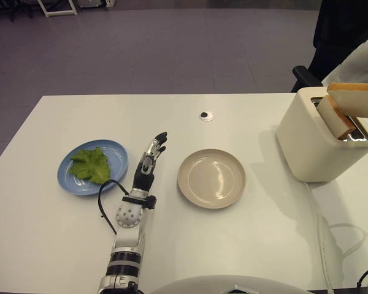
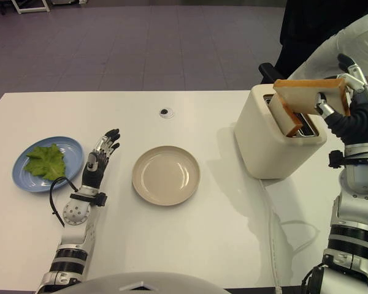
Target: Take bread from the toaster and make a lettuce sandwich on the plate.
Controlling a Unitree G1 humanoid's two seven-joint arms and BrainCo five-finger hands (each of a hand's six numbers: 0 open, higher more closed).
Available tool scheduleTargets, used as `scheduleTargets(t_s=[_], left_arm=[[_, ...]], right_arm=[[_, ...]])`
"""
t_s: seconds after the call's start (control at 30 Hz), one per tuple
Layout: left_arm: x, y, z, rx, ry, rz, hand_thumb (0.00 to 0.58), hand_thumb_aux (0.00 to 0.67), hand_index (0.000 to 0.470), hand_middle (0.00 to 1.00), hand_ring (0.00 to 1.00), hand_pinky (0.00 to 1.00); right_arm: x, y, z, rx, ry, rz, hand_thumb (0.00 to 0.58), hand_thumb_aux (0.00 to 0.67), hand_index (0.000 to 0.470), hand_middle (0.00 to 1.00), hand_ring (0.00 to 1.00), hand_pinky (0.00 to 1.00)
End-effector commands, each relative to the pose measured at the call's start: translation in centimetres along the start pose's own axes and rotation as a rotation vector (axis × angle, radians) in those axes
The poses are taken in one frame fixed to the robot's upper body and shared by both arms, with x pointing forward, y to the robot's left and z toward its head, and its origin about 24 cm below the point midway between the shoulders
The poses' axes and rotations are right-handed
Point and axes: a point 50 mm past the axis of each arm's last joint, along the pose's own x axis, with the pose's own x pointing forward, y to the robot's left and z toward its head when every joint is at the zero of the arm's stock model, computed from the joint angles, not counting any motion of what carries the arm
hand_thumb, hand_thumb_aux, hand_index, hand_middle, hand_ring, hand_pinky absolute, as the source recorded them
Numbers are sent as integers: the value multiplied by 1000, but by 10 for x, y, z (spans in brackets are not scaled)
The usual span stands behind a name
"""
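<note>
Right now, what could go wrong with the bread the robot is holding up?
The right hand grips the bread slice near one end, up over the toaster, so it might slip and fall. It hangs just above a second slice leaning out of the slot, so it could bump that one. The beige plate sits well off to the left, so there is a long carry where the bread might drop.

left hand [image 1: 148, 160] — black-silver, black cable [image 1: 100, 199] | right hand [image 2: 356, 113] — black, silver forearm [image 2: 356, 214]
</note>
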Motion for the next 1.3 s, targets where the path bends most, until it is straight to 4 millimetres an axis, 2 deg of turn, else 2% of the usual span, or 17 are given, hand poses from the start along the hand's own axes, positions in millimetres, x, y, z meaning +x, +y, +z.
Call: scheduleTargets(t_s=[0.03,0.2,0.37,0.5,0.7,0.97,1.13,1.3], left_arm=[[1,-3,-2,-18,11,-8,0,0,0,0,0,0],[2,-4,-2,-21,8,-12,0,0,0,0,0,0],[3,-6,-2,-25,7,-16,0,0,0,0,0,0],[4,-6,-2,-25,5,-21,0,0,0,0,0,0],[5,-6,0,-23,0,-35,0,0,0,0,0,0],[8,-7,1,-24,-3,-54,0,0,0,0,0,0],[9,-6,2,-23,-4,-67,0,0,0,0,0,0],[7,-4,4,-20,-2,-68,0,0,0,0,0,0]], right_arm=[[0,33,18,16,-91,165,580,670,470,0,0,0],[6,48,29,-18,-145,217,580,670,470,0,0,0],[2,70,56,-59,-297,289,580,670,470,0,0,0],[-3,90,67,-98,-380,354,580,670,470,0,0,0],[-16,138,64,-63,-414,521,580,670,470,0,0,0],[-16,184,59,-120,-452,563,580,670,470,0,0,0],[-19,203,60,-158,-486,561,580,670,470,0,0,0],[-33,215,56,-180,-505,639,580,670,470,0,0,0]])
